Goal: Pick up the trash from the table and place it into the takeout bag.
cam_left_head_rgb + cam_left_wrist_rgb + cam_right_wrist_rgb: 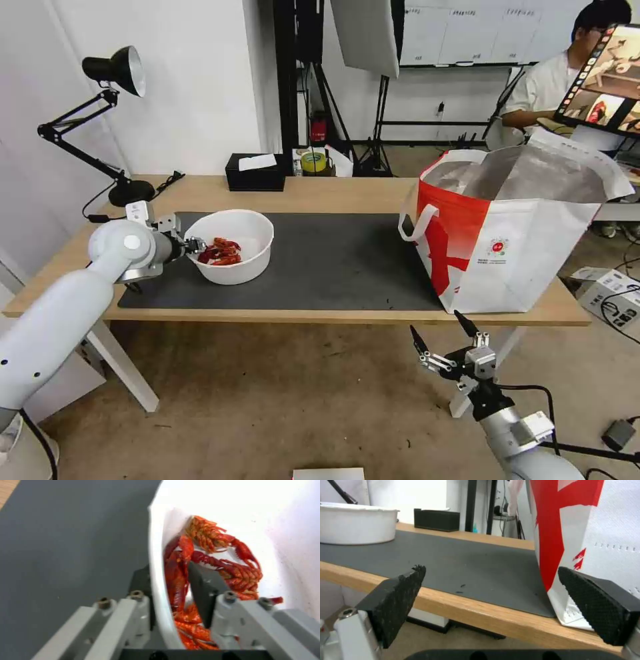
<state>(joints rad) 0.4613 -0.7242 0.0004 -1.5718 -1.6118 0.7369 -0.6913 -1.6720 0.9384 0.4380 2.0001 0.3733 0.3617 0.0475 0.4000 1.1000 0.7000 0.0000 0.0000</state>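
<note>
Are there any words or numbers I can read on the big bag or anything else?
None can be read.
takeout bag: a small round red logo with a line of print under it, too small to read.
Whiteboard behind: faint grid writing, too blurred to read.

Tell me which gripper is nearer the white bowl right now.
Left. The left gripper straddles the white bowl's rim, one finger inside by the red shells, one outside. The right gripper hangs open below the table edge, near the takeout bag.
</note>
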